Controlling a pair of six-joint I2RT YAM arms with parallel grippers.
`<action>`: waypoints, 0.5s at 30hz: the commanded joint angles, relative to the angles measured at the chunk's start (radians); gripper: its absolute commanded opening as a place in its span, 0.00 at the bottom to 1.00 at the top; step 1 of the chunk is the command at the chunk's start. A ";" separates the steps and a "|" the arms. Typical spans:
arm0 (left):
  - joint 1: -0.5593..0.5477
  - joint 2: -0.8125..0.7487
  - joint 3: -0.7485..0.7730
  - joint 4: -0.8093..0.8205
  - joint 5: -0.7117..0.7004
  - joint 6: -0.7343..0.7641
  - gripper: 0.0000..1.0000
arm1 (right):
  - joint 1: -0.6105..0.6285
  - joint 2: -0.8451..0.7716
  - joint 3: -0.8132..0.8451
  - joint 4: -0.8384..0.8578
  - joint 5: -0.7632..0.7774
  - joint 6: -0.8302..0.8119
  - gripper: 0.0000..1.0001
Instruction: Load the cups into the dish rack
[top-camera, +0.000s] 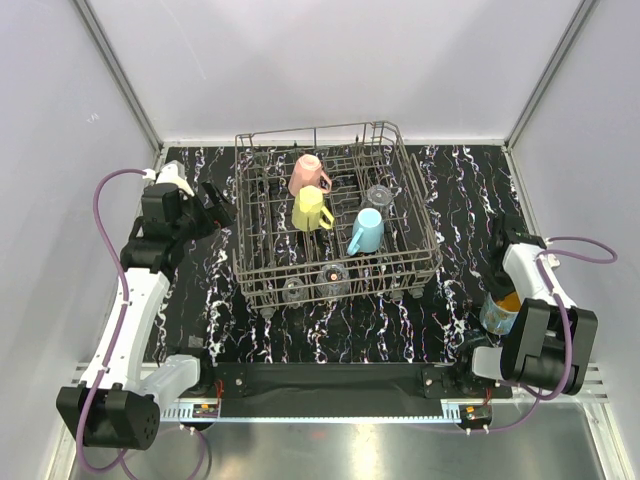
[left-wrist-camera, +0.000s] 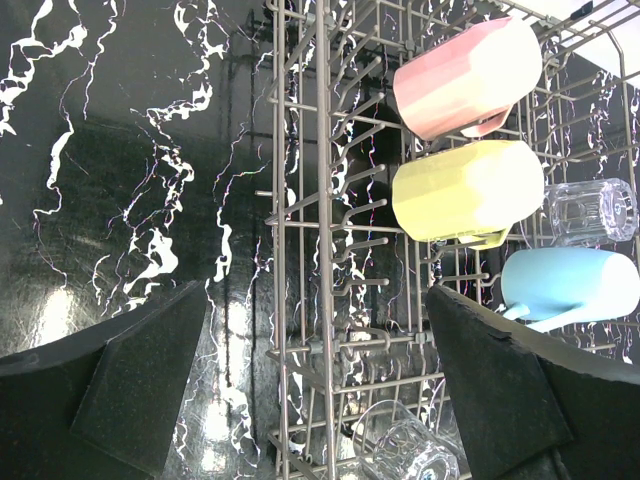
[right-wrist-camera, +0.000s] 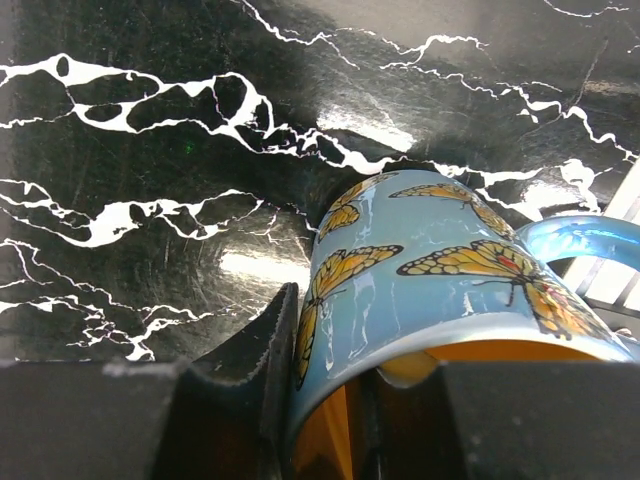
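Within the rack (top-camera: 425, 228) sit three mugs (top-camera: 311, 208); one butterfly mug (top-camera: 497, 312) outside.

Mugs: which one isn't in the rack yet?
The blue butterfly mug, orange inside. It stands on the table with the right arm's fingers astride its rim, while the pink mug, yellow mug and light blue mug sit in the dish rack.

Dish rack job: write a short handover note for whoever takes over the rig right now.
Left gripper: open, beside the dish rack, at its left side.
Right gripper: shut on the butterfly mug wall, mug on the table right of the rack.
Done: pink mug, yellow mug, light blue mug and three glasses in the rack.
Left: lift the butterfly mug into the rack.
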 joint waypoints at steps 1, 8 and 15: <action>0.003 0.005 0.011 0.049 0.021 0.009 0.99 | -0.005 0.021 0.028 0.035 0.018 0.026 0.00; 0.003 0.017 0.049 0.074 0.139 -0.037 0.99 | -0.005 -0.035 0.250 0.036 -0.016 -0.087 0.00; 0.003 0.010 0.060 0.188 0.319 -0.084 0.93 | -0.004 -0.115 0.431 0.222 -0.181 -0.241 0.00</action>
